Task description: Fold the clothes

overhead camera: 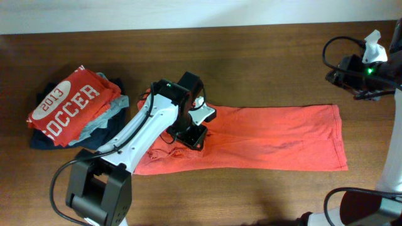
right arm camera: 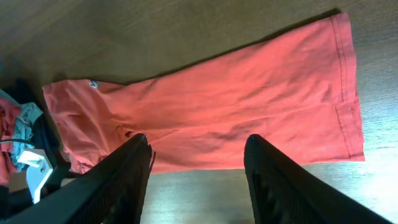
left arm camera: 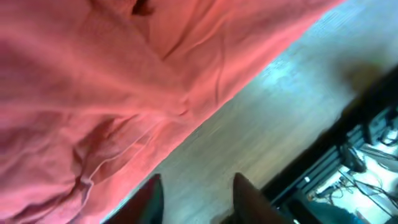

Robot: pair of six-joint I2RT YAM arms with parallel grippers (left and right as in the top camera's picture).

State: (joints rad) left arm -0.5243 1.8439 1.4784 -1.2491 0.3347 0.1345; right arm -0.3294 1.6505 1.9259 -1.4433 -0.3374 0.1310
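white "2013" above white "SOCCER", printed on the red shirt [overhead camera: 66, 105] topping the garment pile [overhead camera: 105, 121]

The setting is a robotics lab test station rather than a household room. Indicators: two robot arms, the left arm [overhead camera: 135, 129] and the right arm [overhead camera: 367, 69], stand at one wooden worktop [overhead camera: 264, 56]. The left arm's black base [overhead camera: 100, 188] sits at the near edge. A loose black cable [overhead camera: 325, 50] loops from the right arm, where a green indicator light [overhead camera: 369, 70] glows. Past the worktop edge, the left wrist view shows a blurred tangle of wiring [left arm camera: 367, 155]. Material laid out: an orange-red T-shirt [overhead camera: 276, 138] and a stack of folded garments [overhead camera: 69, 107].
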